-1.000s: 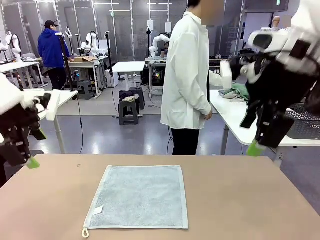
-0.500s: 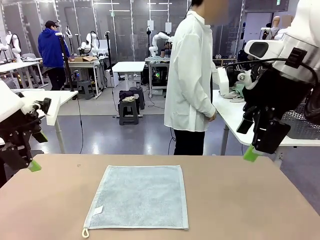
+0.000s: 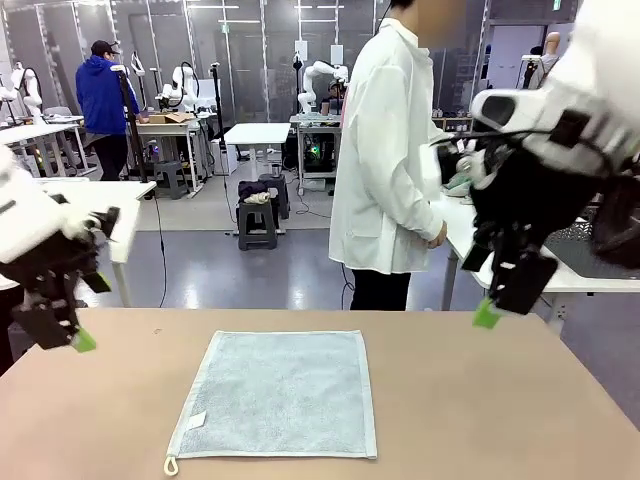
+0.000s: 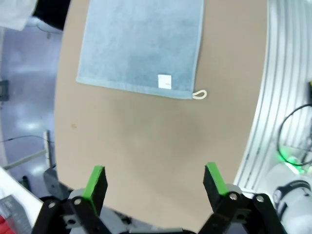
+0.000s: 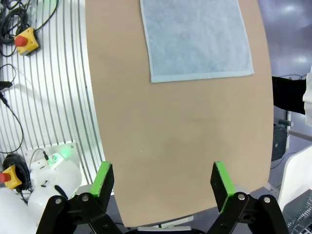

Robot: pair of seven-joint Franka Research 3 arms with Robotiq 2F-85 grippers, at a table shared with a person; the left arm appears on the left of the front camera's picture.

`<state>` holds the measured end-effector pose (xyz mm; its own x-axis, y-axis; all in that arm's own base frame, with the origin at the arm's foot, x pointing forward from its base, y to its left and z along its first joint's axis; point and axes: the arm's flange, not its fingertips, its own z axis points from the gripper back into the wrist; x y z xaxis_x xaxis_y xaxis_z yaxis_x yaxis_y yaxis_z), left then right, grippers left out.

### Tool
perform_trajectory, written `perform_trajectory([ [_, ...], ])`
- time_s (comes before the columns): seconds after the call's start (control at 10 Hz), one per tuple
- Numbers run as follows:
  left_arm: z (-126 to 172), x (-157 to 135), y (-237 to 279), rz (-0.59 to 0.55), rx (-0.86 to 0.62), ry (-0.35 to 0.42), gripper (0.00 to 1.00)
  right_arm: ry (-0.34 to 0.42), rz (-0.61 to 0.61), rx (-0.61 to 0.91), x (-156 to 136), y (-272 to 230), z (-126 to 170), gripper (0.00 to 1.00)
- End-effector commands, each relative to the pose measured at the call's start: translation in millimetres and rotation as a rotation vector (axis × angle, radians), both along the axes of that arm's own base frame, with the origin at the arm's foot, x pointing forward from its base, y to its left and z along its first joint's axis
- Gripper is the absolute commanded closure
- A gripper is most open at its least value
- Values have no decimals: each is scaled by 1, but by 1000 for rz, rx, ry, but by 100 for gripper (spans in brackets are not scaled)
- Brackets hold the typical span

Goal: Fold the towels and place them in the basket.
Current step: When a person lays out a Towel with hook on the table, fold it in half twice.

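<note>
One pale blue-grey towel (image 3: 275, 393) lies flat and unfolded on the brown table (image 3: 480, 420), a white label and a loop at its near left corner. My left gripper (image 3: 76, 337) hangs open over the table's left edge, clear of the towel. In the left wrist view its green fingertips (image 4: 96, 176) stand wide apart, the towel (image 4: 141, 44) far ahead. My right gripper (image 3: 492, 308) hovers open above the table's far right. The right wrist view shows it (image 5: 162, 179) empty, the towel (image 5: 195, 36) ahead. The basket (image 3: 585, 248) sits on the white side table, partly behind my right arm.
A person in a white coat (image 3: 385, 150) stands beyond the table's far edge, turned toward the white side table (image 3: 462, 232) at the right. Green cloths (image 3: 462, 183) lie on that side table. Bare brown tabletop surrounds the towel on all sides.
My left gripper has moved right and a little lower toward the table's edge. My right gripper has shifted left and down. The person has stepped slightly right. The towel has not moved.
</note>
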<state>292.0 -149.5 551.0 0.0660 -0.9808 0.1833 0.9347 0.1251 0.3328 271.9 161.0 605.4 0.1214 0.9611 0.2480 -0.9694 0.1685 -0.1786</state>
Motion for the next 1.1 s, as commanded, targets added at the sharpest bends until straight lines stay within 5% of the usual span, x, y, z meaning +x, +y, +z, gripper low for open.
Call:
perform_trajectory([
  [0.0, -27, 12, -43, -8, 51, 29, 0, -6, -38, -19, 7, 35, -46, 0],
  [0.3, -82, 20, -74, -45, 76, 130, 0, 22, -50, -100, 7, 75, -121, 0],
  [0.6, -126, 11, -90, -70, 129, 149, 0, 49, -17, -150, 4, 111, -179, 0],
  [1.0, -171, 19, -88, -122, 110, 162, 0, 52, 59, -157, 17, 133, -213, 0],
])
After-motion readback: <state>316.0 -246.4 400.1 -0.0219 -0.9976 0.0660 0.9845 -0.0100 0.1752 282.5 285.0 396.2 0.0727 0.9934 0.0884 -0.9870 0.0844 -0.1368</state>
